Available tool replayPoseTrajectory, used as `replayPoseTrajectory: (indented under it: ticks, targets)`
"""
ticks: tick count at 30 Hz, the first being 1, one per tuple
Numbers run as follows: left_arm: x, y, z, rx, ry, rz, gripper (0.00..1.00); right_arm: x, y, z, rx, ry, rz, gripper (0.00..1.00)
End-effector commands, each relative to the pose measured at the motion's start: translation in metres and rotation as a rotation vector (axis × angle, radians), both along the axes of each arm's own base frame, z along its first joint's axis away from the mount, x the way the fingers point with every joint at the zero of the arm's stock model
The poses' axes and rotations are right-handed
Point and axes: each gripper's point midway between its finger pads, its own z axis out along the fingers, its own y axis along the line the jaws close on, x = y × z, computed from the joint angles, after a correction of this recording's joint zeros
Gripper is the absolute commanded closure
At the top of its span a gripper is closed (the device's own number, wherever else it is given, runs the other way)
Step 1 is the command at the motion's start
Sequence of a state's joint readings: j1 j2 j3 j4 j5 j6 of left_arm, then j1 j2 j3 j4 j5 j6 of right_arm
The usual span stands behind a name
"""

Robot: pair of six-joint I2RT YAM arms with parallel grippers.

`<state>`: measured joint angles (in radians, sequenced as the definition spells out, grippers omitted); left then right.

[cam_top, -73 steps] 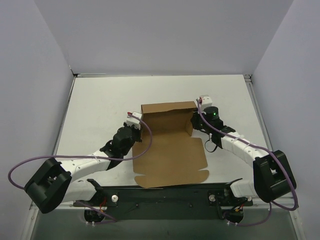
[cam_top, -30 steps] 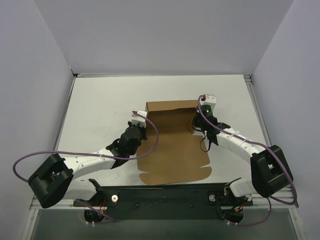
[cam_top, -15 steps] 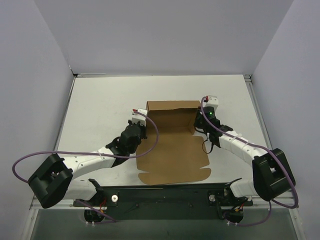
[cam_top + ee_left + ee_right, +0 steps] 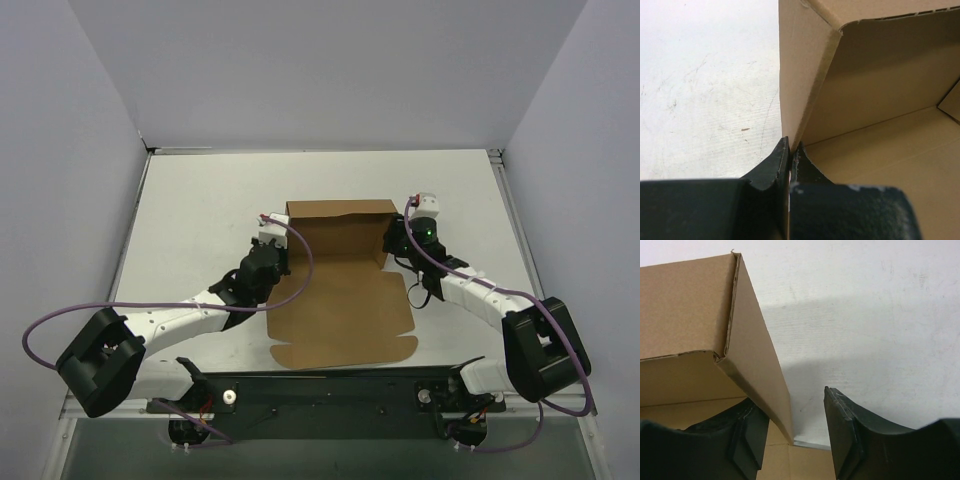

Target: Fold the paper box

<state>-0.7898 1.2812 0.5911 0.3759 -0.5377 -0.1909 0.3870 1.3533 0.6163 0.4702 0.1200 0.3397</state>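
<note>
left gripper (image 4: 789,151) pinched tight on the paper box (image 4: 345,300) left wall; right gripper (image 4: 795,407) parted, straddling right wall (back panel upright, front flap flat)

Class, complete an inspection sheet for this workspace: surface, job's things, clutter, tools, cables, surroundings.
Surface: white table, lightly scuffed.
Job's things: paper box, back and side walls raised, front panel flat.
Clutter: nothing seen.
Tools: left tool pinched shut on the box's left wall; right tool open, straddling the right wall.
Cables: purple cables looping along both arms.
Surroundings: plain walls on three sides.
</note>
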Motion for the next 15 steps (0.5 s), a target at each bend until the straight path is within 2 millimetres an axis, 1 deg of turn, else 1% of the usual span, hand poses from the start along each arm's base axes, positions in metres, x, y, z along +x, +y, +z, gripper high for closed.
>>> replayPoseTrajectory:
  ticks: [1, 4, 10, 15]
  targets:
    - [0.002, -0.002, 0.019, -0.046, -0.022, -0.007, 1.00, 0.010, -0.007, 0.008, 0.008, -0.060, -0.021, 0.53]
    - [0.002, -0.002, 0.018, -0.047, -0.019, -0.011, 1.00, 0.012, -0.001, 0.010, 0.025, -0.072, 0.008, 0.52]
    - [0.000, -0.004, 0.017, -0.056, -0.011, -0.017, 1.00, 0.012, 0.005, 0.006, 0.024, -0.067, 0.028, 0.48]
    - [0.000, -0.006, 0.020, -0.074, -0.006, -0.022, 1.00, 0.011, 0.009, 0.006, 0.038, -0.084, 0.036, 0.48]
